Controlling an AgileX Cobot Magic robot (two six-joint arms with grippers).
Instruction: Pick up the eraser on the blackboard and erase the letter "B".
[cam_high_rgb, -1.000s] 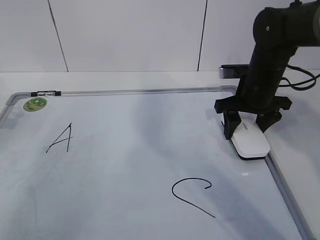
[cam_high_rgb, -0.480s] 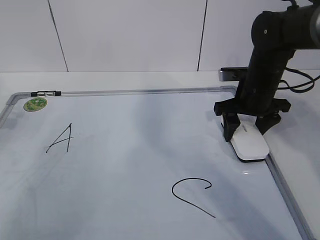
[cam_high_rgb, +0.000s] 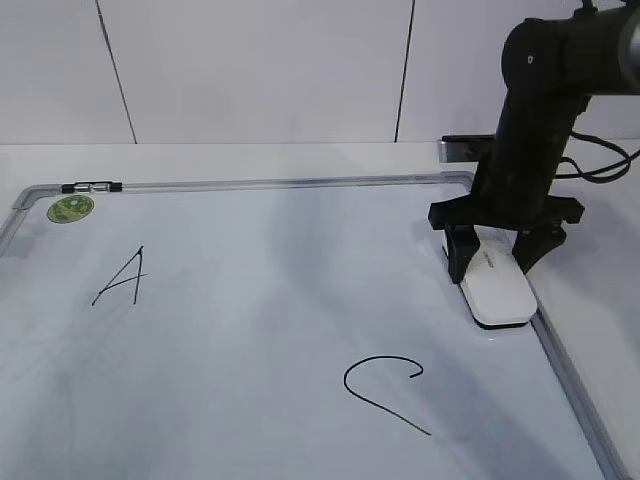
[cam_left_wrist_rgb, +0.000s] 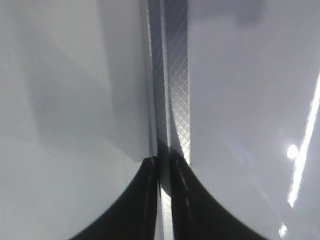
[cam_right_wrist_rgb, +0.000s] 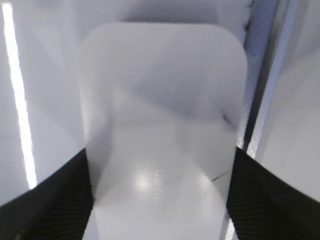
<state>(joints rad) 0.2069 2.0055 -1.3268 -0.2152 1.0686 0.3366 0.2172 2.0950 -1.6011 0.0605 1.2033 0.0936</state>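
Observation:
The white eraser lies flat on the blackboard, a white dry-erase board, close to its right frame. My right gripper stands over the eraser's far end with a finger against each long side, shut on it. In the right wrist view the eraser fills the space between the two fingers. No letter "B" shows on the board. A black "A" and a black "C" are there. My left gripper is shut and empty over a grey frame strip; the exterior view does not show it.
A round green sticker sits at the board's far left corner, with a black clip on the top frame. The board's right frame runs just beside the eraser. A white panelled wall stands behind the table.
The right gripper and the eraser have shifted only slightly at the board's right edge, and the eraser's near end has turned a little. The letters have not changed.

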